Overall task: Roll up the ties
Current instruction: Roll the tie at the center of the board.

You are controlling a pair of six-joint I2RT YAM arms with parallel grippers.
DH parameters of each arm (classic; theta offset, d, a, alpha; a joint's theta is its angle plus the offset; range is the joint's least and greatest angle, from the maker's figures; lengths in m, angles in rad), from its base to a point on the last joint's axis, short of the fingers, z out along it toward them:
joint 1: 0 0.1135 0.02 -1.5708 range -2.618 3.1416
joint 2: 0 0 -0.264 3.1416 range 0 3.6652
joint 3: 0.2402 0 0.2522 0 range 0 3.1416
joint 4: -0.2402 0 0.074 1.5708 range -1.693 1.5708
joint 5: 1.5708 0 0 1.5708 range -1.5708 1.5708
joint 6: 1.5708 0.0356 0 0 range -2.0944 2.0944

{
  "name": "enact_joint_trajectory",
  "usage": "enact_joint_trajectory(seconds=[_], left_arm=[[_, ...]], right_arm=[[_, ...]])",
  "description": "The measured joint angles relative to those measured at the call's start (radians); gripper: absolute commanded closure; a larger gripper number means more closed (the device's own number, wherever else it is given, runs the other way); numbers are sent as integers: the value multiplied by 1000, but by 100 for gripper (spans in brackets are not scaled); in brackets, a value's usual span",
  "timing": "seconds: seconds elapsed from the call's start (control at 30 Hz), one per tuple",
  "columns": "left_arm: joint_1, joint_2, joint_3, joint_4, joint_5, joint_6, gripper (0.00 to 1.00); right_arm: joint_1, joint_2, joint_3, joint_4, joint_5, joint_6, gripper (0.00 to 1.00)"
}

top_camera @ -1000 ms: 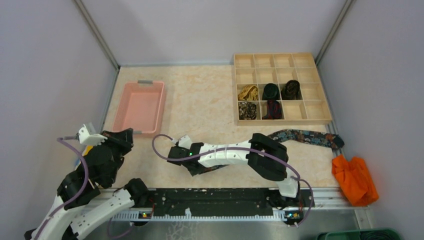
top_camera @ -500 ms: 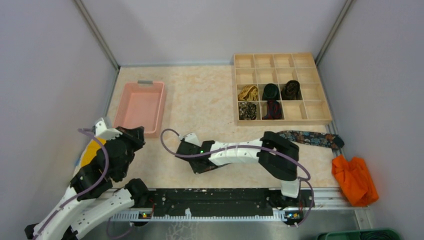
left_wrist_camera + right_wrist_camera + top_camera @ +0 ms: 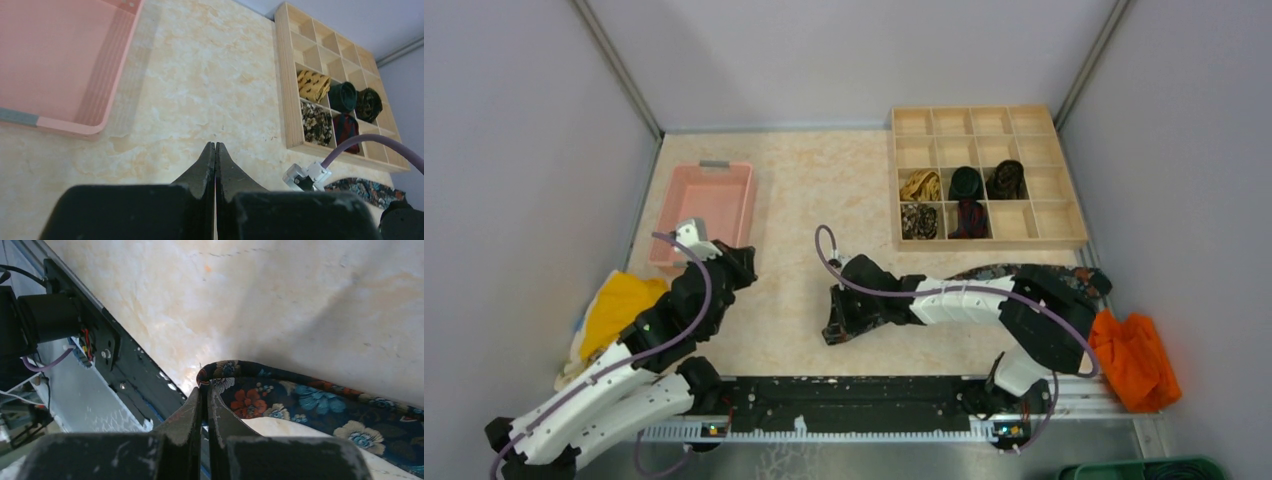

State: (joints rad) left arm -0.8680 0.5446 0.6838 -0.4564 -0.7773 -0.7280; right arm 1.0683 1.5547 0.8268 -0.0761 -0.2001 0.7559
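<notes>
**Right fingers pinched on the tie's end, left fingers shut on nothing**

Grey walls close in a marbled beige table [image 3: 824, 190]. My right gripper [image 3: 205, 386] has its fingers pressed together on the folded tip of the floral tie [image 3: 305, 402], low over the near part of the table. From that pinched tip the tie lies flat, its long axis running roughly left to right across the table's near side. In the overhead view most of it is hidden under my right arm. Only a patterned stretch shows beyond the arm, pointing toward the right edge, where the far end sits just beside an orange cloth [image 3: 1134, 355].

My left gripper [image 3: 215, 147] is closed with nothing between its fingers. It hangs above bare table just off the near right corner of the pink tray [image 3: 664, 215], and a yellow cloth [image 3: 619, 305] lies beside that arm.

Five rolled ties [image 3: 966, 182] sit in separate compartments of the wooden box [image 3: 989, 243] at the far right: three in one row, two in the row nearer me.
</notes>
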Motion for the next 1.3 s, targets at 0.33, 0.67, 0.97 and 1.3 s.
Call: enact_joint_trajectory(seconds=[0.33,0.67,0.97,1.3], left_arm=[[0,184,-110,288,166,99,100],[0,414,-137,511,383,122,100],[-5,496,-182,630,551,154,100],[-18,594,-184,691,613,171,100]], right_arm=[[-210,-105,-245,215,-196,50,100],[-268,-153,-266,155,-190,-14,100],[-287,-183,-277,12,-72,-96,82],[-287,-174,-254,-54,-11,-156,79]])
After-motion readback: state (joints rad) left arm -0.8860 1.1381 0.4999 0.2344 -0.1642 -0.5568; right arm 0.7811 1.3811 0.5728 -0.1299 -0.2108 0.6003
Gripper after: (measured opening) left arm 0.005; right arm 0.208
